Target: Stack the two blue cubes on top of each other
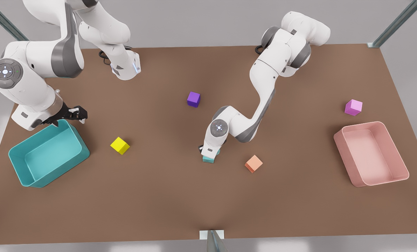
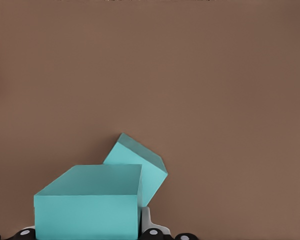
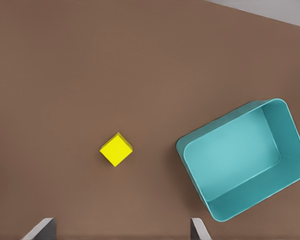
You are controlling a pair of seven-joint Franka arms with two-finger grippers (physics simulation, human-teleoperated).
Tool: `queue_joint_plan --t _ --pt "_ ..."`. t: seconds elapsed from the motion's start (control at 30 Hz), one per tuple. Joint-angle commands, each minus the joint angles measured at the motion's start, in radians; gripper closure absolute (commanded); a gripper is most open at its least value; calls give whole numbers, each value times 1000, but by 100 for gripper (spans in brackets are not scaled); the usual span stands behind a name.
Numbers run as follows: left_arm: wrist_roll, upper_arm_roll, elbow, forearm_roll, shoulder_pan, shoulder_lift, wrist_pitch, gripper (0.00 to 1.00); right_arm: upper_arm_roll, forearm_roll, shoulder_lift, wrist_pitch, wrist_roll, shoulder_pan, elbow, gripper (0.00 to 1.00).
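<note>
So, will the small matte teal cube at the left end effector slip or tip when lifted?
Probably rigid: the small matte teal cube at the left end effector has sharp flat faces. It should not roll. Set off-centre on the rotated second teal cube, it may tip. Right end effector waits by the teal bin.

The left gripper (image 1: 210, 154) stands low over a teal cube (image 1: 208, 159) at mid-table, the orange cube (image 1: 253, 163) just beside it. The right gripper (image 1: 78, 113) hangs above the teal bin (image 1: 19, 164), near the yellow cube (image 1: 120, 145)
</note>
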State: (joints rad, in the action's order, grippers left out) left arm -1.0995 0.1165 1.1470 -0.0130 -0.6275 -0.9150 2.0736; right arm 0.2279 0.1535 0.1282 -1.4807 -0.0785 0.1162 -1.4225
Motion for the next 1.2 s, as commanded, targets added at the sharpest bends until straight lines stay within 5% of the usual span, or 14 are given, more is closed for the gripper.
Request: queue_joint_plan --t 0.0,0.47,0.57,1.17 --pt "-226 0 -9 -4 -3 -4 3 39 1 0 2 0 -29 0 0 0" --pt "-226 0 -33 -2 -8 -18 34 25 1 0 4 0 -29 0 2 0" --pt "-223 0 -35 -2 -4 -18 34 0 2 0 5 0 -29 0 2 0" --pt "-230 2 -61 -47 12 60 -133 0 2 -2 10 -1 -29 0 5 0"
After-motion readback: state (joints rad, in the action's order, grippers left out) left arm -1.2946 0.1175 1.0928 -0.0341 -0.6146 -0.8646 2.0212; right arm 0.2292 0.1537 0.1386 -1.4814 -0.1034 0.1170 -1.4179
